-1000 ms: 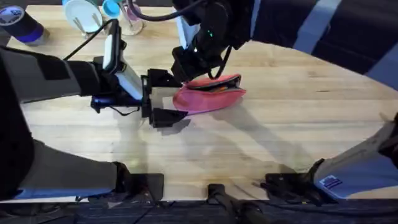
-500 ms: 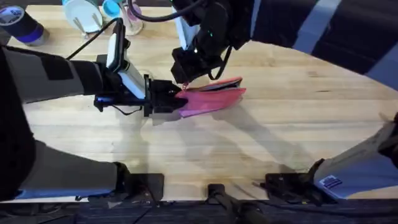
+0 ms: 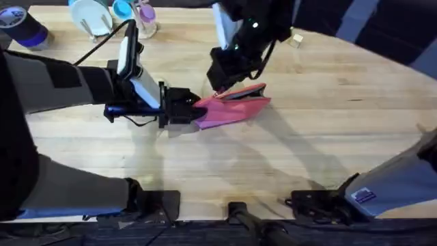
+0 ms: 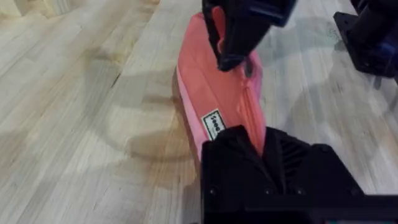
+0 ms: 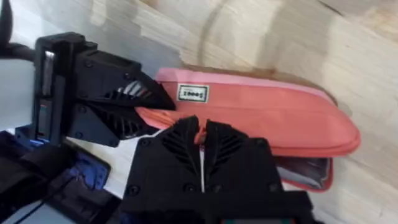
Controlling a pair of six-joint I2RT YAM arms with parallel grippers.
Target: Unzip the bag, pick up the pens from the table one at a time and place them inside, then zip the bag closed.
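Observation:
The pink bag (image 3: 235,111) is held up over the table (image 3: 328,143), its white label (image 4: 213,124) facing the left arm. My left gripper (image 3: 193,109) is shut on the bag's tapered left end, the fabric pinched between its black fingers (image 4: 236,158). Just above the zipper line, my right gripper (image 3: 220,90) is shut on the small pink pull (image 5: 200,135); it also appears farther off as the right gripper (image 4: 239,59). The bag (image 5: 267,118) gapes at its far side, with a dark opening (image 5: 305,169). The pens are hidden or out of view.
At the table's far left stand a blue tape roll (image 3: 20,27), a pale plate (image 3: 92,15) and some cups (image 3: 143,17). A small block (image 3: 295,39) lies at the far edge. Bare wood stretches to the front and right of the bag.
The left gripper closed on the bag's left end and has held there since. The right gripper slid to the right along the top of the bag.

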